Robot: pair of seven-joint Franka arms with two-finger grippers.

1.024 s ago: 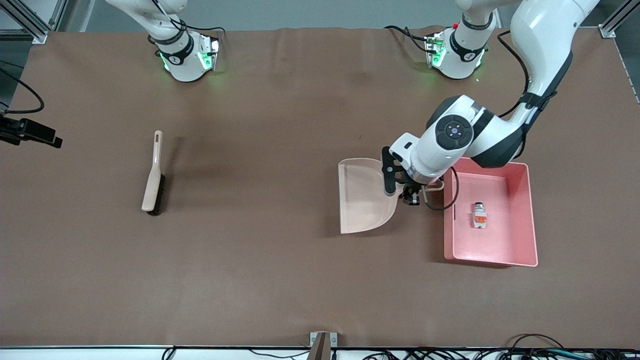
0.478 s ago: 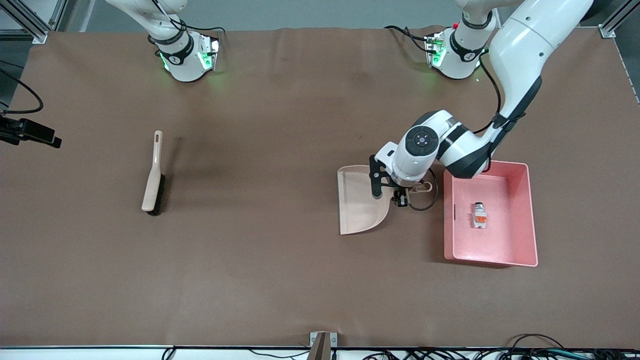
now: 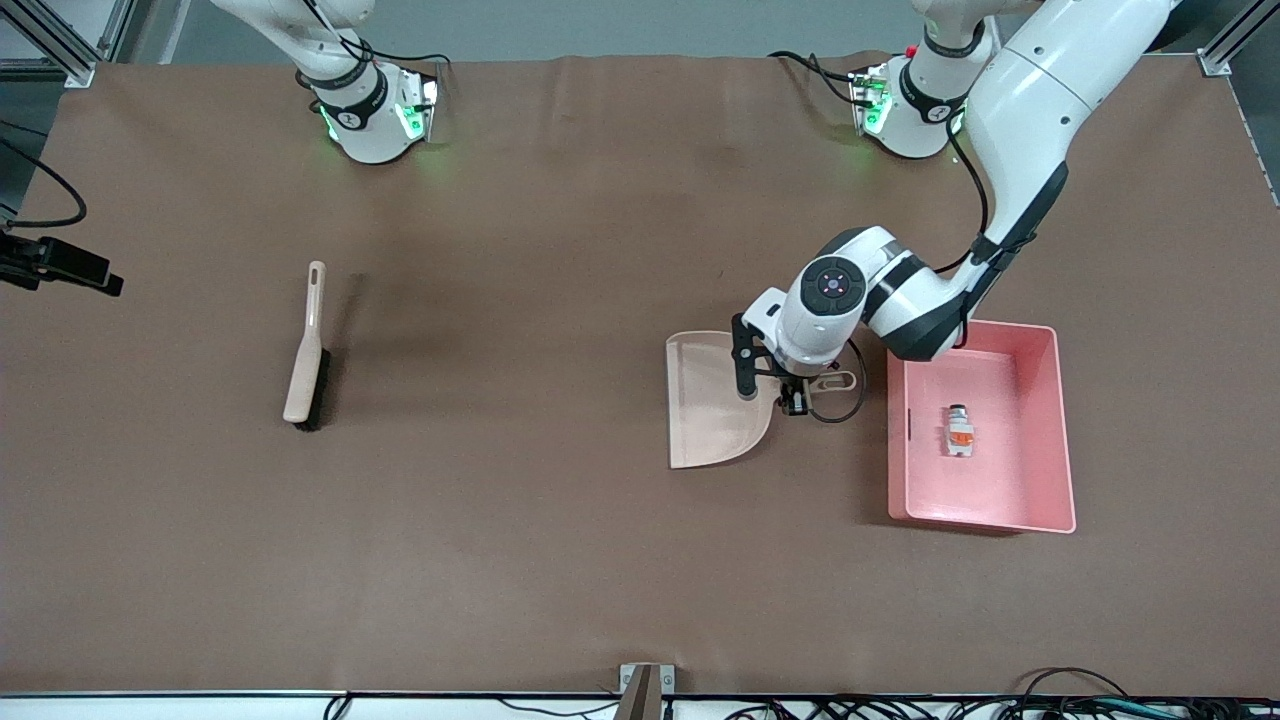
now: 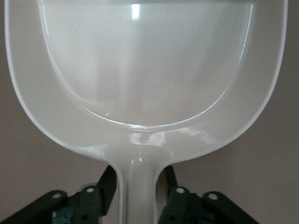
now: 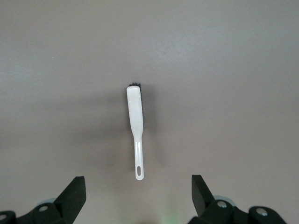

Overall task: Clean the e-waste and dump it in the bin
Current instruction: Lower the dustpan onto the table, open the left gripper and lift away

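The pink bin (image 3: 1040,345) stands at the left arm's end of the table. The whitish-grey switch (image 3: 959,430) with an orange mark lies in it. The dark block is not in view. My left gripper (image 3: 795,398) is opening around the handle of the beige dustpan (image 3: 712,400), low over the table beside the bin. In the left wrist view the fingers (image 4: 106,179) flank the handle, and the dustpan's scoop (image 4: 140,70) is empty. My right gripper (image 5: 137,181) is open and empty, high above the brush (image 5: 134,112); it is at the edge of the front view.
The brush (image 3: 306,350), with a beige handle and dark bristles, lies flat on the brown mat toward the right arm's end. My right gripper's black fingers show at that end's edge. Cables run along the table edge nearest the front camera.
My left gripper has carried the dustpan away from the bin toward the right arm's end and lowered it. The switch, bin and brush have not moved.
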